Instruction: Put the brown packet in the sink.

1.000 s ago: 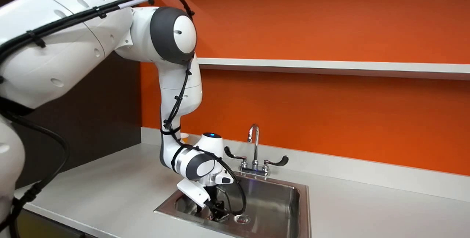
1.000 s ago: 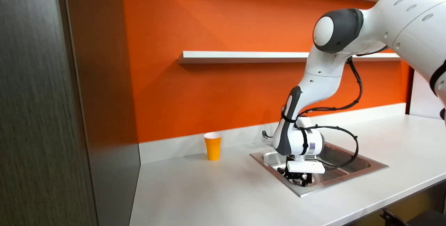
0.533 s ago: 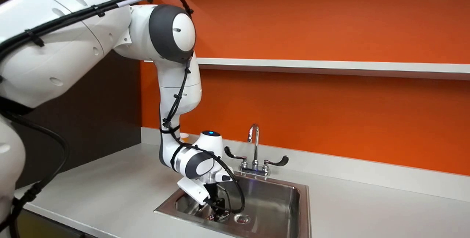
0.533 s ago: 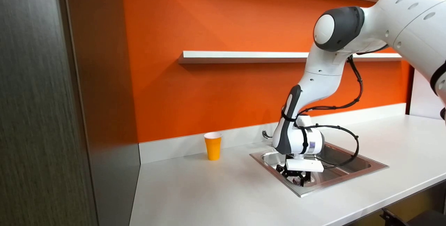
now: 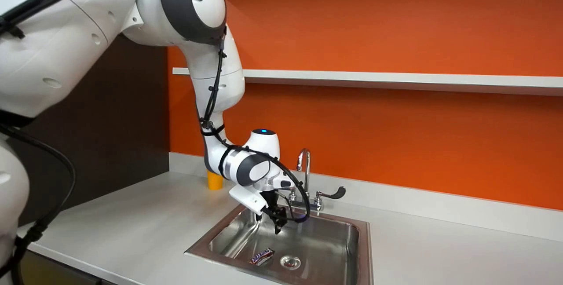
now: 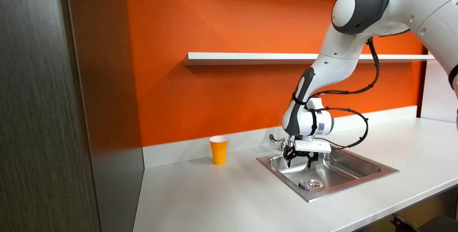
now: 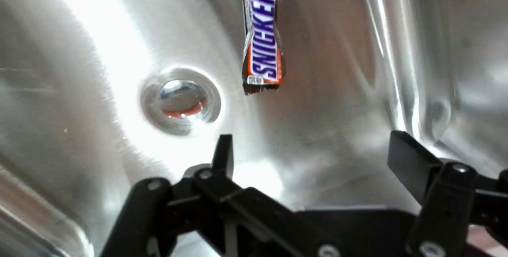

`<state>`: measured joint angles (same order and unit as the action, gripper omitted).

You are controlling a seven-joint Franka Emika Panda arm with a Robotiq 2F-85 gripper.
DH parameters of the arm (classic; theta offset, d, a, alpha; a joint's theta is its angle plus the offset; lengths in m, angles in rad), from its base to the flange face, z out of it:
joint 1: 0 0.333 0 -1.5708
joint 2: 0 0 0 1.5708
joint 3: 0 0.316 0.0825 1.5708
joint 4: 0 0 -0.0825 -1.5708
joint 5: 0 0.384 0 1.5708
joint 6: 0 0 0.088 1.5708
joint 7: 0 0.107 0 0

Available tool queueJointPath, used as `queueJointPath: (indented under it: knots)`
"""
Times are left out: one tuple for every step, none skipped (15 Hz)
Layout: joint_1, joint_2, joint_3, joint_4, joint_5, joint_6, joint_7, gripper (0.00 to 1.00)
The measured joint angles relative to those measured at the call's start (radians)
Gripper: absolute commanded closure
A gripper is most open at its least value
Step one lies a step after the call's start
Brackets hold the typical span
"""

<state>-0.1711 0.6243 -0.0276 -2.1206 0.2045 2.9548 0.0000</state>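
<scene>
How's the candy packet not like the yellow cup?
The packet lies in the sink; the cup stands upright on the counter. The packet is small and long; the cup is bigger and wider on top. The packet is brown with big letters; the cup is yellow with a pale rim. The end effector holds neither.
</scene>
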Motion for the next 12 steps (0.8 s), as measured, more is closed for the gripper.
queueJointPath:
  knots:
    - [0.001,-0.018,-0.01,0.0,-0.007,-0.02,0.0,0.0]
    - [0.003,-0.035,-0.02,-0.001,-0.015,-0.044,0.0,0.0]
    - [0.004,-0.051,-0.029,-0.002,-0.023,-0.073,0.0,0.0]
    - [0.005,-0.068,-0.037,-0.004,-0.031,-0.104,0.0,0.0]
    - [0.007,-0.083,-0.043,-0.007,-0.04,-0.136,0.0,0.0]
    - [0.009,-0.1,-0.047,-0.011,-0.049,-0.167,0.0,0.0]
    - [0.011,-0.116,-0.05,-0.016,-0.054,-0.198,0.0,0.0]
    - [0.013,-0.134,-0.05,-0.023,-0.059,-0.227,0.0,0.0]
    - [0.015,-0.153,-0.05,-0.031,-0.062,-0.256,0.0,0.0]
    - [0.019,-0.173,-0.05,-0.041,-0.065,-0.281,0.0,0.0]
    - [0.023,-0.195,-0.05,-0.054,-0.067,-0.306,0.0,0.0]
    - [0.028,-0.217,-0.05,-0.069,-0.067,-0.323,0.0,0.0]
